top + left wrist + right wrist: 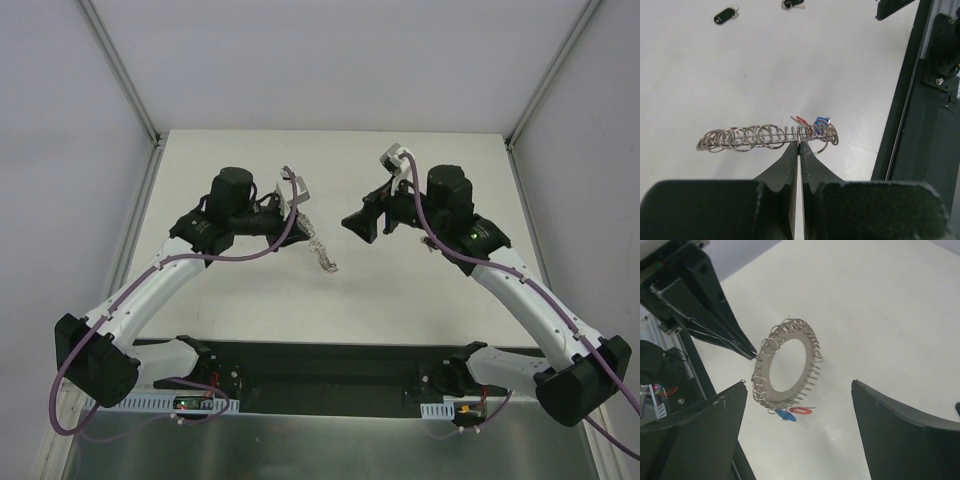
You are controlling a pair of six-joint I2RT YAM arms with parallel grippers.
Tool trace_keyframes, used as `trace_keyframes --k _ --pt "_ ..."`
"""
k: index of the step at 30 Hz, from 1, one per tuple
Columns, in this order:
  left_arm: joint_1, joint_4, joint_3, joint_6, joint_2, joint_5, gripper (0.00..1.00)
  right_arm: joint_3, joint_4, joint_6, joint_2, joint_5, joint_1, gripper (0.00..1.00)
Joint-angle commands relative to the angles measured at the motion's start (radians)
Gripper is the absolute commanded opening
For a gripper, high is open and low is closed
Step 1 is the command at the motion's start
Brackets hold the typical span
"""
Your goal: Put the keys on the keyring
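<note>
Grey flat metal forms the keyring [762,382], a wide band around a round hole. Thin silver wire loops [771,344] are threaded around its rim, and a blue tag [785,414] and a red tag [801,410] hang at its lower edge. It hangs in the air above the middle of the white surface [420,300], pinched at the rim by the left gripper [799,145]. That gripper's dark tapered fingers [785,165] are pressed together on the thin metal with no gap between them. The right gripper [799,390] faces the ring from near by, its two broad black fingers [700,435] spread wide with nothing held between them.

The right wrist view shows the ring face-on, with hole and band plain. The left wrist view shows it only edge-on, as a thin line strung with round loops, the tags standing up near the grip. That view also shows the keys [726,15]: two small black oblong pieces, each with a bit of silver wire. They lie apart from each other on the surface, well away from the ring. The second one [792,4] is cut by the picture's top edge. From overhead the ring is a small silvery streak between the two grippers, and a small black key can be made out beside the right arm.
</note>
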Motion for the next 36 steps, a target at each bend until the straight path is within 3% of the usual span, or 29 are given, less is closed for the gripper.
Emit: trace_keyframes --k 1,7,12,26,36 --pt "-0.036 -0.124 -0.013 0.096 -0.050 -0.126 0.00 0.031 -0.120 -0.058 0.012 0.074 -0.001 0.91" --pt "-0.078 -0.268 0.003 0.131 -0.023 -0.247 0.00 -0.073 -0.023 0.005 0.015 0.039 -0.001 0.92" --pt "-0.108 -0.366 0.079 0.149 0.109 -0.346 0.00 -0.140 0.016 0.022 0.018 0.141 -0.001 0.92" --pt "-0.231 -0.374 0.348 0.097 0.607 -0.398 0.00 -0.357 0.076 0.073 -0.073 0.443 -0.027 0.90" --pt "-0.262 -0.359 0.389 0.074 0.763 -0.448 0.00 -0.426 0.038 0.039 -0.115 0.399 -0.048 0.89"
